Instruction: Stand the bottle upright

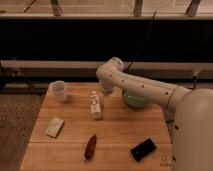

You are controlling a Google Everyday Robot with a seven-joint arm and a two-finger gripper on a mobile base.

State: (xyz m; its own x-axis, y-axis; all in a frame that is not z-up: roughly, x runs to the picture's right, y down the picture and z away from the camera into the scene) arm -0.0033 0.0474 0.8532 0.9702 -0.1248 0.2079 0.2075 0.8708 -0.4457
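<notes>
Since the bottle (95,106) appears to lie on its side with the white cap at the far end, near the middle of the wooden counter (125,131) between the white cup (59,90) and the green bowl (134,99), the task looks to be still at the approach, though from this angle the bottle's pose cannot be told for sure. The pincer (106,94) hangs below the arm's wrist just beside the bottle's upper part, on the bowl side; it is open and does not yet hold the bottle. The next move is to bring it closer to the bottle. Nearer the front edge lie a pale packet (54,126), a reddish-brown item (90,146) and a black object (143,149), well apart from the bottle.
</notes>
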